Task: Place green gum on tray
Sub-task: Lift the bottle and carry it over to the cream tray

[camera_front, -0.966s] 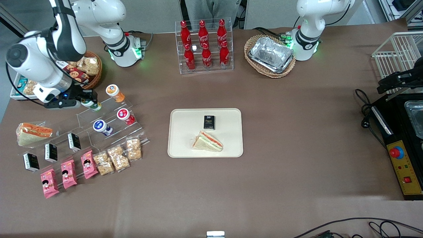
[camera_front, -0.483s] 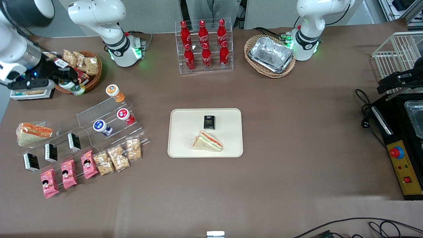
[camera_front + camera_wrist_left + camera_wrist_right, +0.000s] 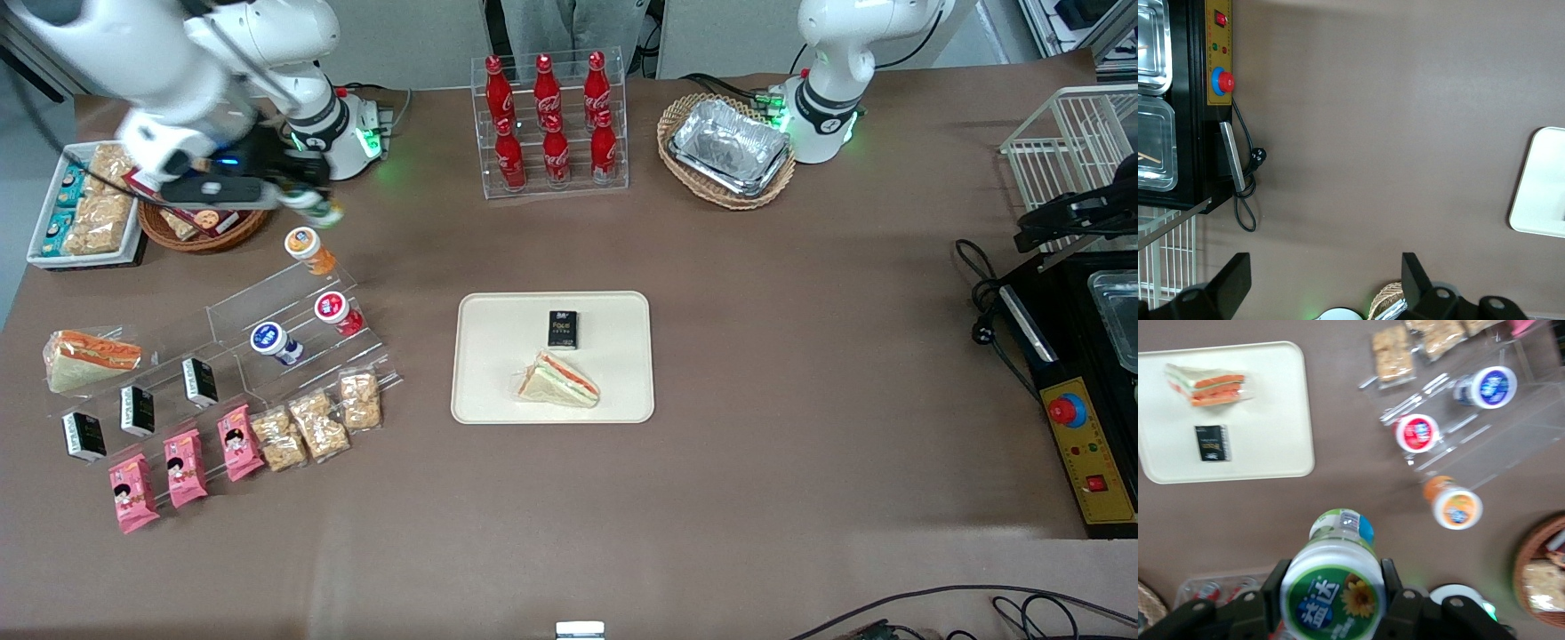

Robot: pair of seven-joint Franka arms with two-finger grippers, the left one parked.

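Counts, front view:
- small cylindrical gum bottles: 4. One green-bodied w/ white lid [image 3: 313, 204], clamped in the black two-finger gripper [image 3: 302, 197] above table near the right arm's base; orange [image 3: 308, 249], red [image 3: 336, 312], blue [image 3: 276, 342] on clear acrylic step rack [image 3: 267, 307].
- red cola bottles [image 3: 547, 116]: 6.
- pink snack packets [image 3: 185, 467]: 3.
- clear bags of beige crackers [image 3: 316, 422]: 3 on rack, more in the white bin and a wicker basket.
- small black boxes: 3 on rack [image 3: 138, 409], 1 on the cream rectangular tray [image 3: 498, 364].
- wrapped triangle sandwiches: 2, one on tray [image 3: 558, 380], one by rack [image 3: 89, 356].
- wicker baskets: 2.
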